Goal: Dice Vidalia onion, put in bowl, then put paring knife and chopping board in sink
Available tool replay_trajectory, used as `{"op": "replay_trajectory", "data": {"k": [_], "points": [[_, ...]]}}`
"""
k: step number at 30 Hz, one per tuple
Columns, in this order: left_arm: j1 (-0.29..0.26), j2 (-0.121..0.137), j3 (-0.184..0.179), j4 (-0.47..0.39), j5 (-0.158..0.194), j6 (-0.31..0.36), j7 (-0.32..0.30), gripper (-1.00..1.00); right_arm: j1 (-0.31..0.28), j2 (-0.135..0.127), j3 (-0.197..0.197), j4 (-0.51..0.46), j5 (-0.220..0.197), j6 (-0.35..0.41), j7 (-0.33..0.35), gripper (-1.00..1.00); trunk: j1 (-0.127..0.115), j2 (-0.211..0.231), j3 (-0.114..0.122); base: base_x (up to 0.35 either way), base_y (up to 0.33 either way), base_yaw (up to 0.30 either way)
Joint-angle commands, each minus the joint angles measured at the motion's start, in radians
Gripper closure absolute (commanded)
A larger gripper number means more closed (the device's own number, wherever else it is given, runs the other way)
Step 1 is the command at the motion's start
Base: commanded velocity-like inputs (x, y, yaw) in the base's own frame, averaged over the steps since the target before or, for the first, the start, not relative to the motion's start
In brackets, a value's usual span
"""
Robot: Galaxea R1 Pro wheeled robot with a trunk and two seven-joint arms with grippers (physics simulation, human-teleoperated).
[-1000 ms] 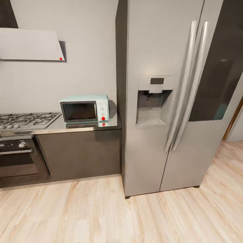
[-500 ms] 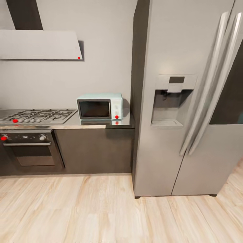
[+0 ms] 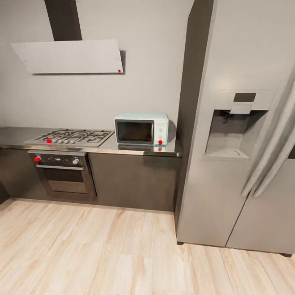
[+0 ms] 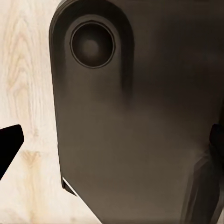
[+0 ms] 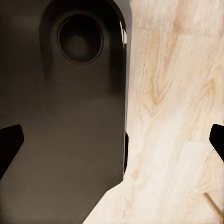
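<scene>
1. The head view faces a glossy grey counter [image 3: 135, 151] over dark cabinets against the far wall. It carries a pale mint microwave [image 3: 141, 129] at its right end and a steel gas hob [image 3: 71, 137] to the left, above a built-in oven [image 3: 63, 174].
2. A tall brushed-steel fridge [image 3: 241, 143] with a recessed water dispenser stands at the right. A slanted white extractor hood [image 3: 69, 56] hangs above the hob.
3. This is the wrong counter. No sink, onion, chopping board, knife or bowl can be seen from here, so I judge the robot is in transit.
4. The left gripper [image 4: 112, 149] and right gripper [image 5: 112, 140] hang above pale wooden floor [image 3: 102, 254] beside the robot's dark rounded body panels. Each has its dark fingertips spread to opposite edges of its wrist picture, holding nothing.
5. Risks: turning the base this near the fridge could clip its near corner or the cabinet fronts. The low-hanging arms could also brush the robot's own body. Searching this counter would waste time.
</scene>
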Motion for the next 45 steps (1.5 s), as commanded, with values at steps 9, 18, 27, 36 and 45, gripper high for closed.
{"op": "replay_trajectory", "data": {"k": [9,18,27,36,45], "points": [[0.001,0.000,0.000,-0.001,0.001,-0.001,0.000,-1.00,0.000,0.001,0.000,0.001,0.001,0.002,0.001,-1.00,0.000,0.000,-0.001,0.000,0.000,0.290],[0.001,0.001,0.001,-0.001,0.001,-0.001,0.000,-1.00,0.000,0.001,0.000,0.002,0.001,0.002,0.002,-1.00,0.000,0.000,-0.001,0.000,0.000,0.290],[0.001,0.017,0.003,-0.001,0.001,-0.008,0.000,-1.00,0.000,0.001,0.000,0.002,0.001,0.002,0.001,-1.00,0.000,0.000,-0.001,0.000,0.000,0.290],[0.001,0.019,0.002,-0.001,0.001,-0.009,0.000,-1.00,0.000,0.001,0.000,0.002,0.001,0.001,0.001,-1.00,0.000,0.000,-0.001,0.000,0.000,0.290],[0.001,0.021,0.001,-0.001,0.001,-0.009,0.000,-1.00,0.000,0.001,0.000,0.002,0.001,0.001,0.000,-1.00,0.000,0.000,-0.001,0.000,0.000,0.290]]}}
